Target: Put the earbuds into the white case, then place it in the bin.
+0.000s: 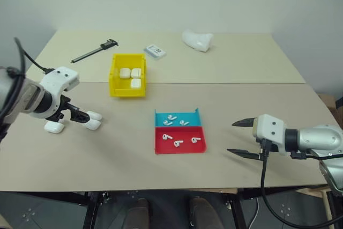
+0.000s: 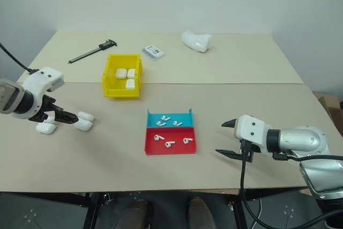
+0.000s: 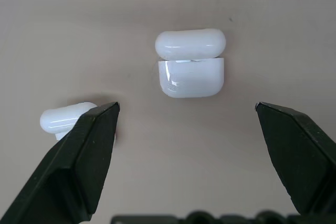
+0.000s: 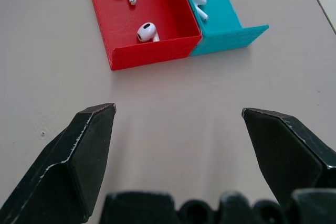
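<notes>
A white case point(image 3: 190, 77) lies on the table with its lid flipped open, just ahead of my left gripper point(image 3: 187, 107), which hangs open over it at the table's left side point(image 1: 75, 119). A second white case point(image 1: 54, 127) lies beside it, partly behind one finger. The earbuds point(image 1: 178, 143) lie in a red and blue tray point(image 1: 179, 150) at the table's middle, several of them spread over both halves. The yellow bin point(image 1: 127, 92) stands behind, holding three white cases. My right gripper point(image 1: 231, 138) is open and empty, to the right of the tray, pointing toward it point(image 4: 178, 109).
At the back of the table lie a black caliper point(image 1: 95, 51), a flat white card with dark print point(image 1: 155, 51) and a lumpy white plastic wad point(image 1: 197, 40). A seam runs across the tabletop behind the tray.
</notes>
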You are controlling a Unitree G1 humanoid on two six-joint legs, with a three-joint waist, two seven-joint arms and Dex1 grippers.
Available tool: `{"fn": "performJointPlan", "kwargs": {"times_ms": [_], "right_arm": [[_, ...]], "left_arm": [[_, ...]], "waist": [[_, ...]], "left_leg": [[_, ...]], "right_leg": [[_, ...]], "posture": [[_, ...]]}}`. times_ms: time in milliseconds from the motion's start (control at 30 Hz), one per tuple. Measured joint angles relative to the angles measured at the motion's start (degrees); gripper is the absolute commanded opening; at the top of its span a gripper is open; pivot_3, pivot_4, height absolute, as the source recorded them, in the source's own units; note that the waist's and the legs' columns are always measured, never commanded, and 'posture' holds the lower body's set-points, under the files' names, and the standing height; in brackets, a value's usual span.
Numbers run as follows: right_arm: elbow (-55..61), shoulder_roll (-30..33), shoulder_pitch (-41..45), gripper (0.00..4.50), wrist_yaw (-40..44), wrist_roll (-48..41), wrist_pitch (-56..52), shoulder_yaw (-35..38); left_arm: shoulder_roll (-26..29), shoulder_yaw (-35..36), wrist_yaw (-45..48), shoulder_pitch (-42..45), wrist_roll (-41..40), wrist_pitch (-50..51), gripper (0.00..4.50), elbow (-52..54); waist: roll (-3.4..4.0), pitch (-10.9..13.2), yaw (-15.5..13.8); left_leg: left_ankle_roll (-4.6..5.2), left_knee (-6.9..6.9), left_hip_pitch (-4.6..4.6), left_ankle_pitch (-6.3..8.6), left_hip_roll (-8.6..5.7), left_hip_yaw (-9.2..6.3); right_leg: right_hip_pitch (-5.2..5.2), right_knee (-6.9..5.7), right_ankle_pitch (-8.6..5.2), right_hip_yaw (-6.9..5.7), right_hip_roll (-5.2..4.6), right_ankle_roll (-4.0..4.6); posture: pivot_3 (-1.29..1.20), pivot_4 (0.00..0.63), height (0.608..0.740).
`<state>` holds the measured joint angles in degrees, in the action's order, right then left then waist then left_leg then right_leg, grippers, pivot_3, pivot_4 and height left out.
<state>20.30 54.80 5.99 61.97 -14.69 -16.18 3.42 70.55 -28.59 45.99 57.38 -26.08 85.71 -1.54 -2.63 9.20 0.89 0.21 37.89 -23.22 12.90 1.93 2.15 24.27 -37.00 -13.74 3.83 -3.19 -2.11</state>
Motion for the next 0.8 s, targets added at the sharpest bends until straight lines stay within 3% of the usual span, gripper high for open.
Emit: {"fn": "performJointPlan", "kwargs": {"times_ms": [133,400,800], "right_arm": [[1.4,-0.1,-1.4,4.47,-0.9,0.0,-1.0,-0.2],[5.8,0.6,-5.6,4.47,-2.6,0.1,-3.8,0.2],[9.0,0.8,-8.0,4.47,-5.4,0.6,-6.5,1.7]], "left_arm": [[-1.7,-7.6,7.0,3.6,3.1,-3.6,4.5,-6.6],[-8.3,-14.5,14.0,8.4,10.7,-8.3,4.5,-20.0],[-14.2,-16.7,18.0,9.3,17.1,-9.6,4.5,-26.8]], "waist": [[-0.02,0.0,-0.2],[-0.02,0.0,-0.2],[-0.03,0.0,-0.2]], "left_leg": [[0.0,0.01,-0.12,0.0,0.0,-0.01],[0.01,0.07,-0.12,0.0,-0.02,-0.04],[0.01,0.15,-0.18,0.0,-0.02,-0.08]], "right_leg": [[0.06,0.03,0.0,-0.02,0.0,-0.01],[0.02,0.0,-0.01,-0.04,-0.02,-0.03],[0.02,-0.01,0.0,-0.05,-0.03,-0.05]], "posture": [[0.0,0.15,0.74],[0.0,0.15,0.74],[0.0,0.15,0.74]]}}
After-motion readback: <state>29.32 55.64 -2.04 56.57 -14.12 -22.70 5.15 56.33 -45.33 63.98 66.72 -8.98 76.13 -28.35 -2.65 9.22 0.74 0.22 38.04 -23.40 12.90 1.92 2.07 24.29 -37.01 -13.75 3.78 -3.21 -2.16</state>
